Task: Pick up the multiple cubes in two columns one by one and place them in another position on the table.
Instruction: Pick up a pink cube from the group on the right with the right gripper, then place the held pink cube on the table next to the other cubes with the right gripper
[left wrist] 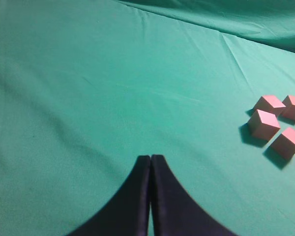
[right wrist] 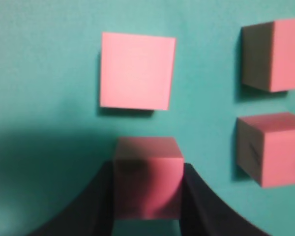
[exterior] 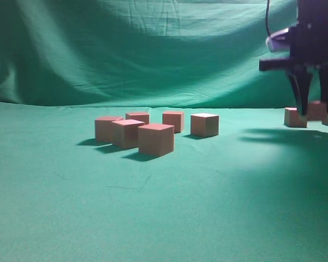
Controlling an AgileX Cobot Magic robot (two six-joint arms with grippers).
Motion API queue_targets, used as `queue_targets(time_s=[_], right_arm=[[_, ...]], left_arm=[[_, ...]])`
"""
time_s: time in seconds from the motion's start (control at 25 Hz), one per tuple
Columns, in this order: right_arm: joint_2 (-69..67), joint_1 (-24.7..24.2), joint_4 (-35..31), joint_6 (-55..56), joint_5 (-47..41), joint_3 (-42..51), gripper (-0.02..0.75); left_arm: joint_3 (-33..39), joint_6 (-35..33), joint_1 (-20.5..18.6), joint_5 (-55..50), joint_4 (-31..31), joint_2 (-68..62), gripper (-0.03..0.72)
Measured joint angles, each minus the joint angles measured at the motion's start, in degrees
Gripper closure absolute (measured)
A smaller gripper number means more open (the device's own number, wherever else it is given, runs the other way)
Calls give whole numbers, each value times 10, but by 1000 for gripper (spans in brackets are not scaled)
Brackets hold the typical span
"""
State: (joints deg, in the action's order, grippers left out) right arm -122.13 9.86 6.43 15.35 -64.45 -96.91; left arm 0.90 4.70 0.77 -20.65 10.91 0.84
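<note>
Broadly, the table (exterior: 153,218) in green cloth fills the lower two thirds of the exterior view, under a draped green backdrop (exterior: 153,49). Six cubes (exterior: 156,139) cluster at centre; more sit at the right edge beneath the right gripper (exterior: 315,112). From its wrist camera, that gripper (right wrist: 147,196) has a cube (right wrist: 147,177) between its fingers (right wrist: 199,201), both seemingly touching the sides, though blur makes a firm grip uncertain; three cubes lie apart above and right. The left gripper (left wrist: 151,162), bottom centre of its view, is pressed together, empty.
</note>
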Motion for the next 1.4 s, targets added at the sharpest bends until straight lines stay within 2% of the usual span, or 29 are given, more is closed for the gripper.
queue_targets(time_s=[0.24,0.4,0.8,1.08,1.24,1.4], right_arm=[[102,33,0,-28,-51,0,471],[166,80,-1,-40,-60,0,471],[268,260,-8,-63,-67,8,471],[285,354,-11,-72,-66,107,471],[285,386,-16,-20,-52,182,471],[285,396,-17,64,7,252,471]], left_arm=[[0,0,0,0,0,0,688],[0,0,0,0,0,0,688],[0,0,0,0,0,0,688],[0,0,0,0,0,0,688],[0,0,0,0,0,0,688],[0,0,0,0,0,0,688]])
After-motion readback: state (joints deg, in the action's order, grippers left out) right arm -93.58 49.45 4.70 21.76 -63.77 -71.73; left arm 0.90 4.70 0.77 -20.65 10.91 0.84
